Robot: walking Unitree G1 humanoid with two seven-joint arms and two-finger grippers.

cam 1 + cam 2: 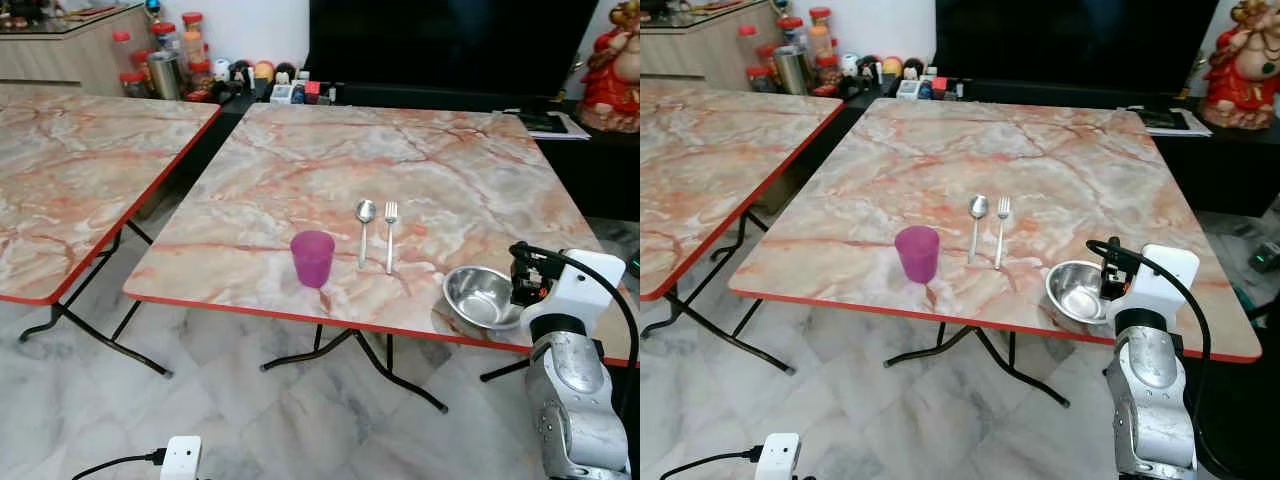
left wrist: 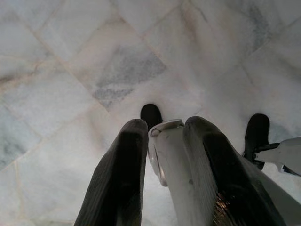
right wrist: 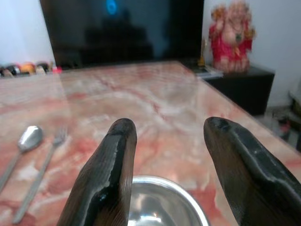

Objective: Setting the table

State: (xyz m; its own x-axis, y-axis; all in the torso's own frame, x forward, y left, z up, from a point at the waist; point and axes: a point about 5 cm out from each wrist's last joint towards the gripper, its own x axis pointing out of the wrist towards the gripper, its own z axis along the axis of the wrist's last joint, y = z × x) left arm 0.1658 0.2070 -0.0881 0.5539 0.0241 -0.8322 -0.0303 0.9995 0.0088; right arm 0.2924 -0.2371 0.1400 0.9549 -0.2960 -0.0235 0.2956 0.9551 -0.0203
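- The steel bowl [image 1: 482, 296] sits near the front right edge of the marble-patterned counter [image 1: 400, 160]; in the right wrist view its rim [image 3: 162, 200] lies low between the two black fingers [image 3: 106, 174], which stand spread apart on either side above it, gripping nothing; whether they touch the rim cannot be told.
- The right gripper [image 3: 164, 169] hovers at the bowl; from the head views its white wrist housing [image 1: 1155, 275] and silver arm rise from below the counter's red front edge, just beside the bowl.
- To the bowl's left lie a fork [image 1: 390, 235] and a spoon [image 1: 364, 230], side by side and parallel, handles toward the front edge; further left stands a purple cup [image 1: 312, 258], upright, near the edge.
- The head views show a second counter [image 1: 80, 170] to the left, jars and small items against the far wall, a dark screen [image 1: 450, 45] and a red figurine [image 1: 612, 65]; a white block [image 1: 180, 458] at the bottom is part of the left arm's wrist.
- The left wrist view looks down at pale marble floor tiles [image 2: 70, 70]; the left gripper [image 2: 164, 155] hangs idle, its fingers slightly parted with a pale robot part seen between them; they hold nothing.
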